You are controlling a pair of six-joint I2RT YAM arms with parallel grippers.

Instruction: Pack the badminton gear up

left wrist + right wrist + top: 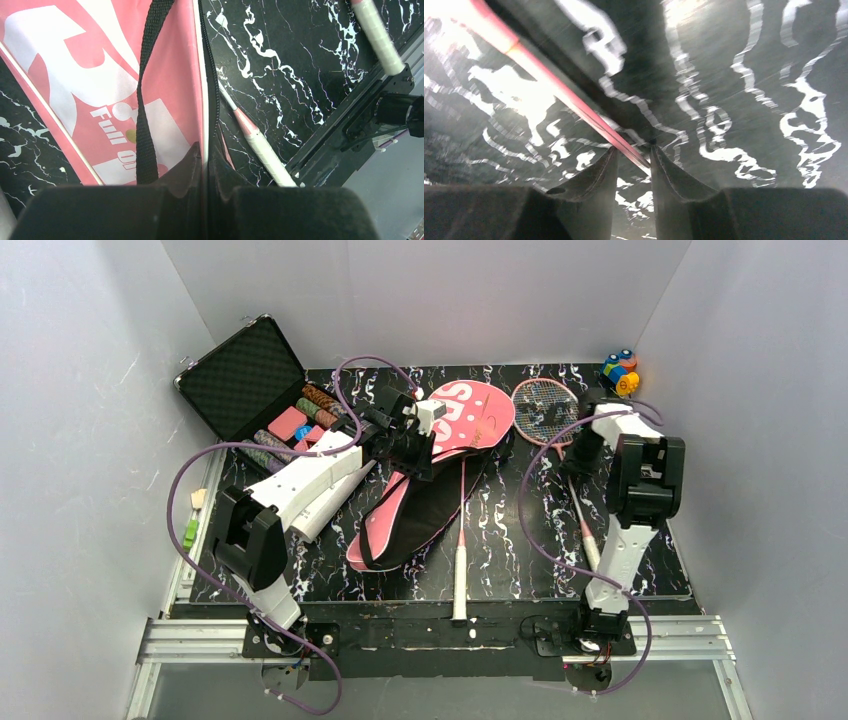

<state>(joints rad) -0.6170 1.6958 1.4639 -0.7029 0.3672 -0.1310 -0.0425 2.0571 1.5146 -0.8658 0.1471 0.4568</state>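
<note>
Two rackets in the top view: first racket (460,570) lies handle-out from the pink cover (470,410), second racket (545,408) under the right gripper (574,466).

Left wrist: left gripper (205,150) clenched on the cover's edge, which could slip free.

Right wrist: jaws straddle the thin shaft (574,102); grip cannot be told, and it may roll out.

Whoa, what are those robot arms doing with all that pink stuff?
They are packing up badminton things. The left hand is shut on the edge of the pink cover, holding it. One racket lies with its head in the cover and its white handle poking out. The right hand is down low, with its fingers on either side of the thin shaft of the other racket, and does not look to be squeezing it yet.
</note>
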